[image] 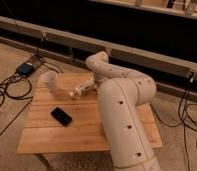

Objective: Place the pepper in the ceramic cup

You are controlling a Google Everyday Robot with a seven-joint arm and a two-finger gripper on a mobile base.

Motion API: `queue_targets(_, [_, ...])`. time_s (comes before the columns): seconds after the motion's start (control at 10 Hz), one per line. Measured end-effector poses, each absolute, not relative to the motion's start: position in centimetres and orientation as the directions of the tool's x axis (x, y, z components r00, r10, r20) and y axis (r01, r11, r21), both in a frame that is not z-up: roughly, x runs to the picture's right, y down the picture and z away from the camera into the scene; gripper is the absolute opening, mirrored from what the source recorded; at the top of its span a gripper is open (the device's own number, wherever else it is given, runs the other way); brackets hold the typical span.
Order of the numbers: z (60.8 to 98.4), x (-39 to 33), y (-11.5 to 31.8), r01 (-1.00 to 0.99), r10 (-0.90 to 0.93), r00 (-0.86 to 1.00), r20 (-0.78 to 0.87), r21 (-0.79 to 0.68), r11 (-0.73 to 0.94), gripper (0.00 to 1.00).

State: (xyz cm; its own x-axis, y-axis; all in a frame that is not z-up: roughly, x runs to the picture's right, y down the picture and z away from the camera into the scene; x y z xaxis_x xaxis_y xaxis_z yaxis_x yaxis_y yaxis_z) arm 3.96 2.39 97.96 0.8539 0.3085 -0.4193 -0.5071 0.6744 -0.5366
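Claw [72, 93] is seen closed, low over the wooden surface [42, 135] nr its back edge, pointing almost straight down, mostly hidden behind the white arm [122, 115]. Pepper can't be made out; possibly it is pinched at the claw tip. White cup [48, 80] is stood upright at the back-left corner, left of the claw, not touching. Dark flat object [61, 116] is laid nearer the front.

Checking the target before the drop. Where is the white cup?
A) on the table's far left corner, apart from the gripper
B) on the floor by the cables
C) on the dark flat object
A: the ceramic cup stands on the table near its far left corner, a white object lying between it and the gripper, low over the table.
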Motion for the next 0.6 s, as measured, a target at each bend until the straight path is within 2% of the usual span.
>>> queue_targets(0.6, [93.7, -0.2, -1.7, -0.420, 0.298, 0.905, -0.303, -0.534, 0.733, 0.00])
